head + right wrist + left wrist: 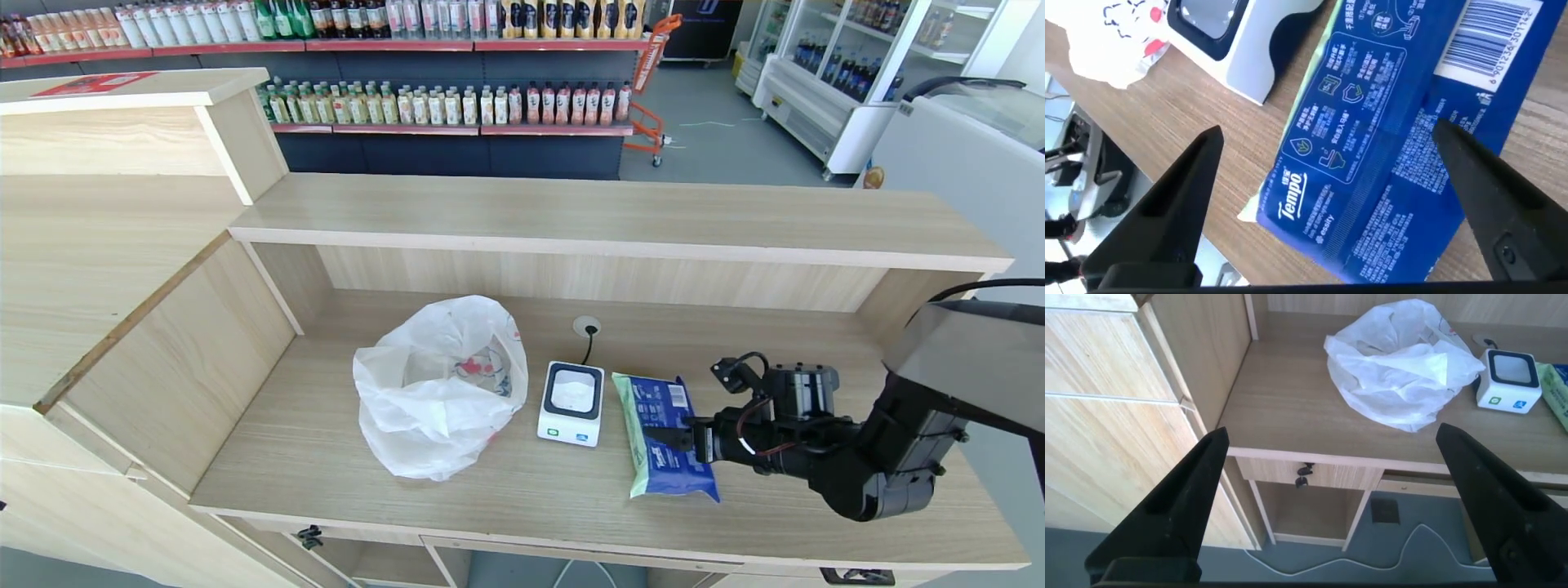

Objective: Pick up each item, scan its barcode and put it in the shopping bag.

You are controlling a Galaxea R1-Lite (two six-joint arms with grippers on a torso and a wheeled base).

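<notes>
Wooden counter (326, 457): right end effector (686, 433) wide open over tissue pack (653, 408)

place: shop, checkout area | top of frame: shelves (392, 46) are carrying rows of bottled drinks (441, 104) | upper right: glass-door coolers (824, 73) are lining the aisle | centre: wooden counter (326, 441) is bearing a barcode scanner (571, 402) and a shopping bag (441, 384)
</notes>
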